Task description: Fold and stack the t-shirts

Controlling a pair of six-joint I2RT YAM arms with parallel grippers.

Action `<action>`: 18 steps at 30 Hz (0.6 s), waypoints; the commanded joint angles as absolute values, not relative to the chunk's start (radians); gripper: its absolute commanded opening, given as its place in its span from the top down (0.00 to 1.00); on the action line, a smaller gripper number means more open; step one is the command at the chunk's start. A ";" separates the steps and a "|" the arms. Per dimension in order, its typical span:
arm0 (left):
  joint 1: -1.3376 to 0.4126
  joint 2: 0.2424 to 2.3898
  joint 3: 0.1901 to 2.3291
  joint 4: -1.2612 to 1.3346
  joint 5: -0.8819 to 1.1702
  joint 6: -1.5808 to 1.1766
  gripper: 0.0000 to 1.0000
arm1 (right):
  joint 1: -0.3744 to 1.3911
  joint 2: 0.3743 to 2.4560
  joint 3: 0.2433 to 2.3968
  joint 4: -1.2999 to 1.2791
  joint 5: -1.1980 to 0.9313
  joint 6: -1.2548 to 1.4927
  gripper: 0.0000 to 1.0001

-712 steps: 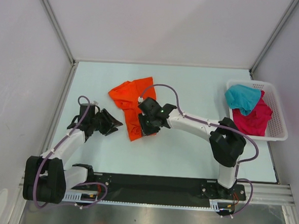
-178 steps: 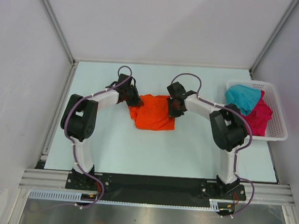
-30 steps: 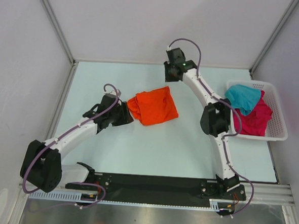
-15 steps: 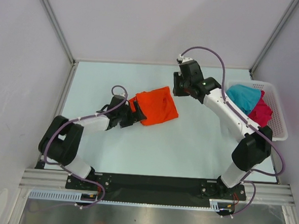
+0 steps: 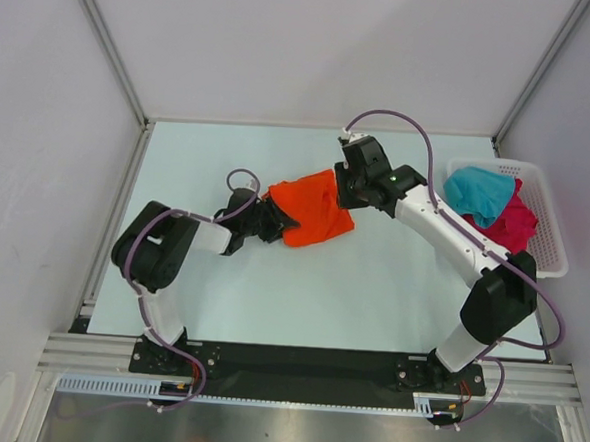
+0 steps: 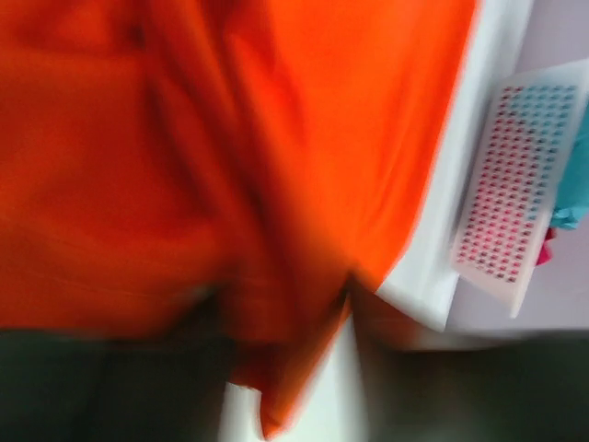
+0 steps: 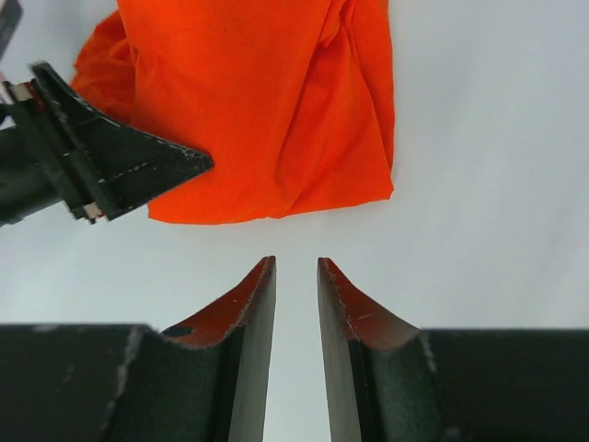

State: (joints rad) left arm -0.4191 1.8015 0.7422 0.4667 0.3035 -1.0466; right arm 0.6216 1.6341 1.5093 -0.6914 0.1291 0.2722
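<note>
A folded orange t-shirt [image 5: 312,210] lies mid-table. My left gripper [image 5: 278,221] is at its left edge. The left wrist view is blurred: orange cloth [image 6: 230,138] fills it, and a fold hangs between the spread jaws of the left gripper [image 6: 285,308] with table showing beside it. My right gripper [image 5: 345,192] hovers at the shirt's far right edge. In the right wrist view, the right gripper [image 7: 296,263] is slightly open and empty, just short of the shirt's hem [image 7: 267,110]. A left finger [image 7: 138,168] lies on the cloth. Teal [image 5: 479,192] and pink [image 5: 506,239] t-shirts sit in the basket.
The white slotted basket [image 5: 556,265] stands at the table's right edge and shows blurred in the left wrist view [image 6: 511,193]. Metal frame posts and white walls enclose the table on three sides. Both arm bases sit on the black rail at the near edge.
My right arm rose over the orange shirt's far right edge. My left gripper pushed in against the shirt's left edge, and its elbow moved forward and right.
</note>
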 commanded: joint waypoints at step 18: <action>0.079 1.755 0.870 0.120 0.333 -1.014 1.00 | 0.670 1.465 1.531 -0.778 0.160 0.304 0.70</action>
State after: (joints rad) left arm -0.0818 1.8668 0.8635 0.2562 0.3977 -1.0847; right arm 0.6460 1.4952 1.5112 -0.7670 0.1509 0.2878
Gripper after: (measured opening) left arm 0.049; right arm 0.300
